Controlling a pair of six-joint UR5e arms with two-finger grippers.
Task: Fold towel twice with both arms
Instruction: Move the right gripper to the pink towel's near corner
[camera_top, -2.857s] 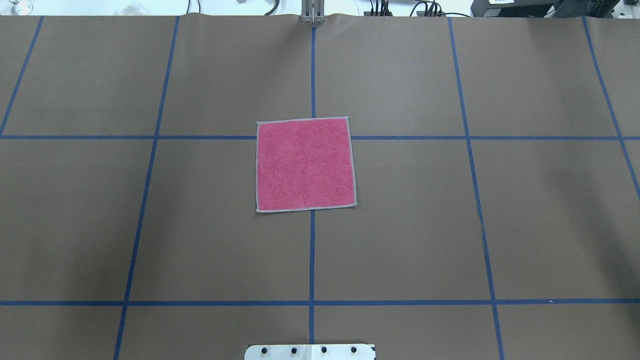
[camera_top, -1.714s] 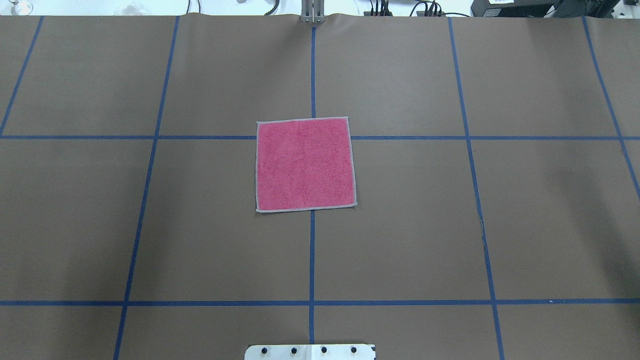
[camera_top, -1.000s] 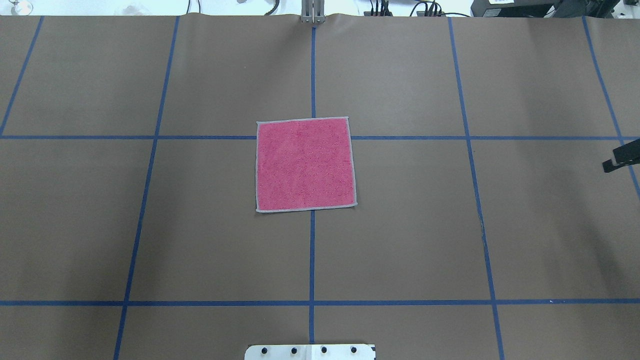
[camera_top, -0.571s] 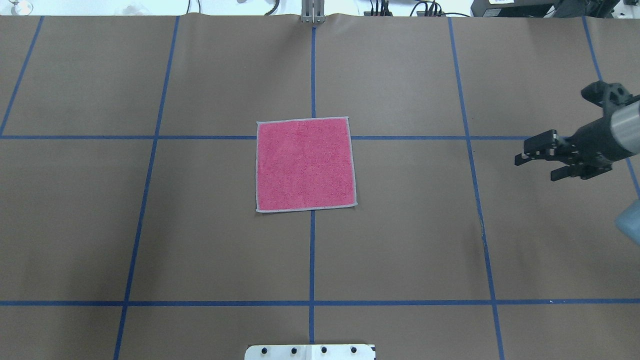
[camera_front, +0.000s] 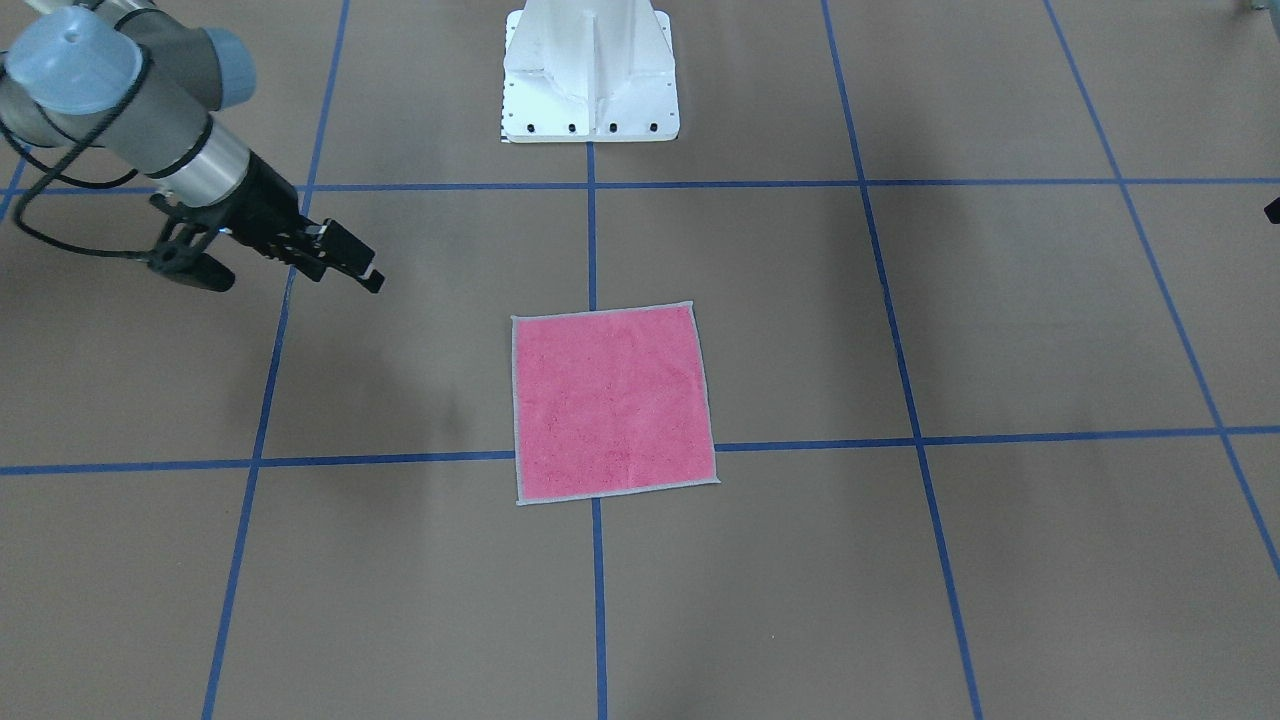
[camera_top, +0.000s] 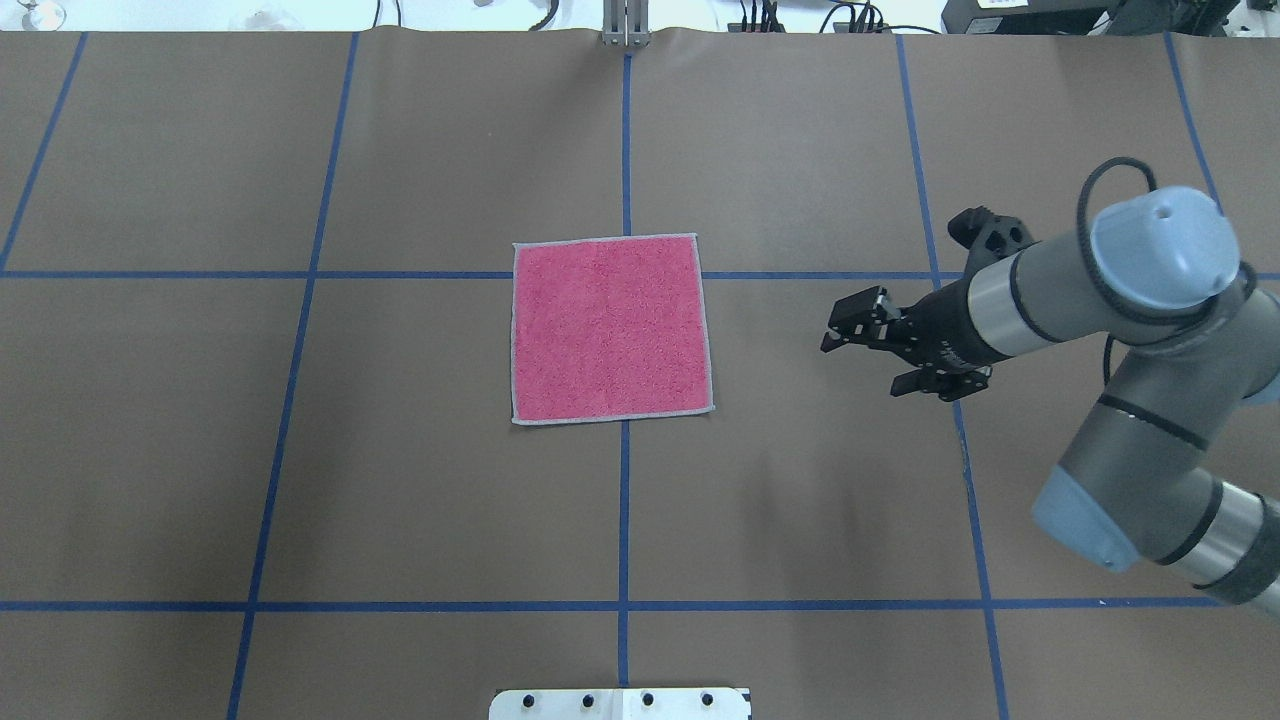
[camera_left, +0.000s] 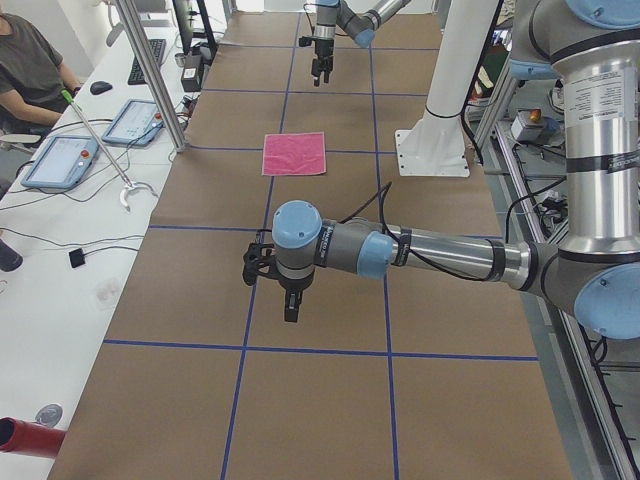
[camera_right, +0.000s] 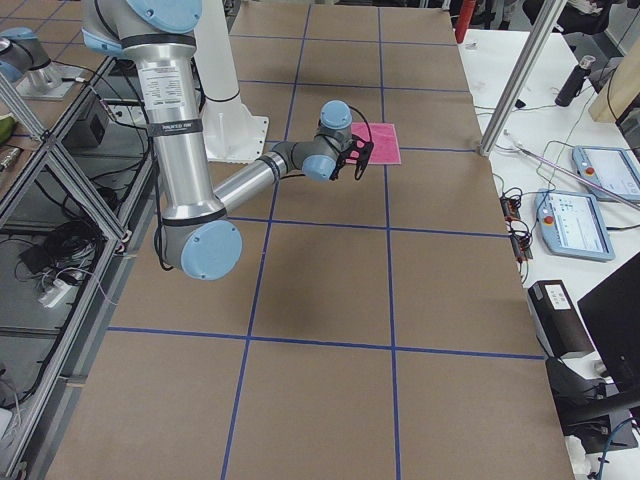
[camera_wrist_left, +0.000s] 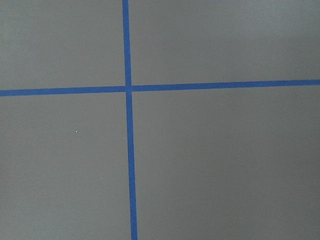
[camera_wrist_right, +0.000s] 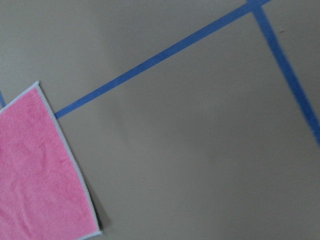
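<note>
The towel (camera_top: 610, 330) lies flat and pink face up at the table's middle; it also shows in the front view (camera_front: 610, 400) and at the lower left of the right wrist view (camera_wrist_right: 35, 175). My right gripper (camera_top: 862, 365) is open and empty, hovering over bare table to the right of the towel, a short gap from its right edge; it is at the left in the front view (camera_front: 345, 265). My left gripper (camera_left: 290, 305) hangs over the table far from the towel, toward the table's left end. I cannot tell whether it is open or shut.
The brown table cover carries a grid of blue tape lines (camera_top: 624, 500). The white pedestal base (camera_front: 590, 100) stands at the robot's side. An operators' desk with tablets (camera_left: 60, 160) and a metal post (camera_left: 150, 70) run along the far side.
My right arm has come in from the right edge and moved left toward the towel. The towel has not moved. The left arm does not show in the overhead view.
</note>
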